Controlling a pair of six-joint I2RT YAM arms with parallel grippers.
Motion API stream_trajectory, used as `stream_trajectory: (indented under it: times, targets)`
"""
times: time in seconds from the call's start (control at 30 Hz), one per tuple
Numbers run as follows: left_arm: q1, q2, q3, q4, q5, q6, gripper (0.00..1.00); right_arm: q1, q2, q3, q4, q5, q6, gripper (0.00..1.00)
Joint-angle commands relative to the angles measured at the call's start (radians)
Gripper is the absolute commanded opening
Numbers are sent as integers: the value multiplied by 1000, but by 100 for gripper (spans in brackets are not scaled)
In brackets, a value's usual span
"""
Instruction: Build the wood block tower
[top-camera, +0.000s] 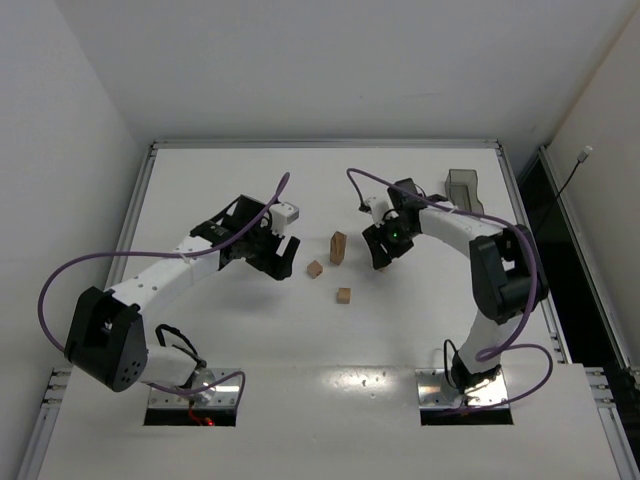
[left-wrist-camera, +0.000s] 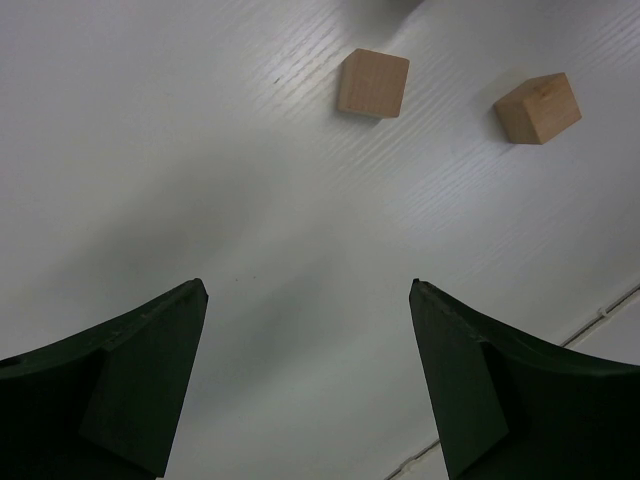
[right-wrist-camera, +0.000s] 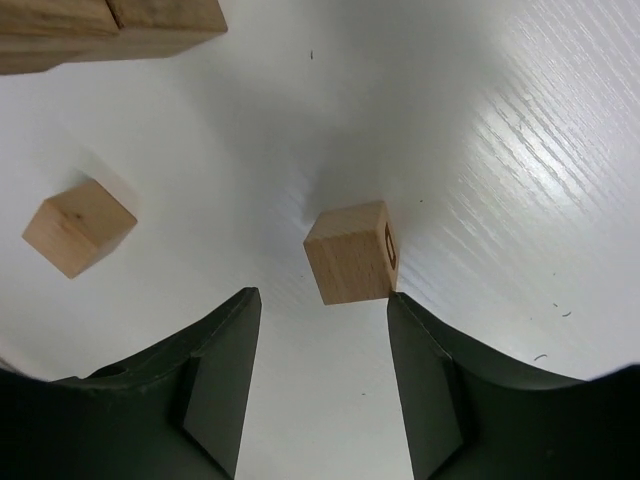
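Observation:
The tower (top-camera: 338, 247) is a short upright column of tan blocks at the table's middle; its edge shows at the top left of the right wrist view (right-wrist-camera: 110, 25). Two loose wood cubes lie near it, one at its left (top-camera: 315, 268) and one in front (top-camera: 344, 295). My left gripper (top-camera: 283, 262) is open and empty (left-wrist-camera: 307, 285), with both cubes (left-wrist-camera: 373, 83) (left-wrist-camera: 537, 107) well beyond its tips. My right gripper (top-camera: 384, 257) is open (right-wrist-camera: 321, 295). One cube (right-wrist-camera: 350, 252) lies on the table just past its tips, by the right fingertip. The other cube (right-wrist-camera: 78, 226) lies further left.
A dark translucent bin (top-camera: 463, 188) stands at the back right, behind my right arm. The white table (top-camera: 230, 330) has a raised metal rim (top-camera: 320, 143) along its far edge and sides. Purple cables loop off both arms.

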Motion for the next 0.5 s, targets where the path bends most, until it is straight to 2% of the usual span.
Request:
stream_trajectory:
  times: [0.0,0.47]
  targets:
    - [-2,-12,28,14,15,-2,79,-16,-43,-6,12,-15,-103,50]
    - [-2,-3,28,14,24,-2,79,-16,59,54,9,-27,-177,47]
